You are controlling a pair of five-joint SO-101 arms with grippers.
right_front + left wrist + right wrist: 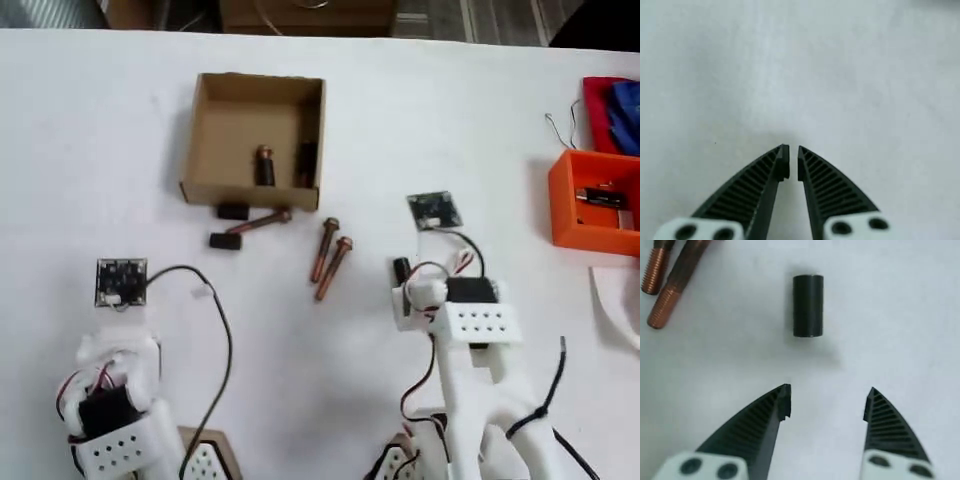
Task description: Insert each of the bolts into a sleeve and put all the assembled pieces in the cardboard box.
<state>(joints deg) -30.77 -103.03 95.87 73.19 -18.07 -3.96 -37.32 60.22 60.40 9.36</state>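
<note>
Two bolts [333, 268] lie between the cardboard box [225, 135] and a sleeve [401, 270].

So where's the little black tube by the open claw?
In the right wrist view the black sleeve lies flat on the table, just ahead of the open right gripper, with two copper bolts close beside it.

The white table [90, 150] bears a cardboard box [225, 140]. Just beside it lie two black sleeves [232, 211] and a bolt [262, 221], with two more bolts [326, 250] near.
</note>
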